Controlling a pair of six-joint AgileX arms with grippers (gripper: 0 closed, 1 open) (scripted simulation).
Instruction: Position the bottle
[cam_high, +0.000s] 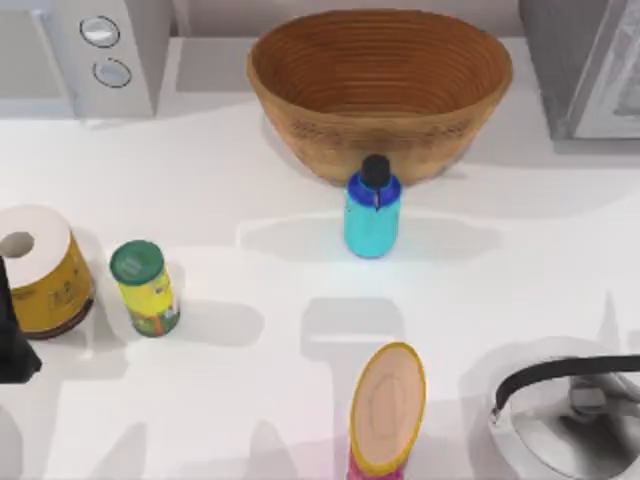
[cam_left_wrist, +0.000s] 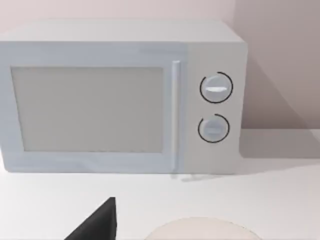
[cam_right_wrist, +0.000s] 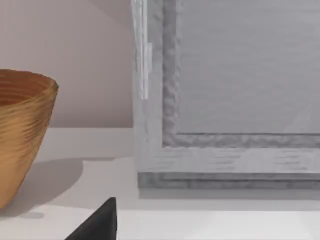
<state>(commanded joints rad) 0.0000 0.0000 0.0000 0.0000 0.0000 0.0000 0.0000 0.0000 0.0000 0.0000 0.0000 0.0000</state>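
Note:
The bottle (cam_high: 372, 215) is small and turquoise, with a darker blue shoulder and a black cap. It stands upright near the middle of the table, just in front of the woven basket (cam_high: 380, 90). My left arm (cam_high: 12, 335) sits at the table's left edge, far from the bottle. A black edge of my left gripper (cam_left_wrist: 97, 225) shows low in the left wrist view, facing the microwave (cam_left_wrist: 120, 97). A black edge of my right gripper (cam_right_wrist: 97, 222) shows in the right wrist view, between the basket (cam_right_wrist: 20, 140) and a grey appliance (cam_right_wrist: 230, 95).
A yellow can with a green lid (cam_high: 145, 288) and a yellow tub with a white top (cam_high: 38, 270) stand at the left. A pink container with a yellow-rimmed oval top (cam_high: 387, 410) is at the front, a kettle (cam_high: 570, 410) at the front right.

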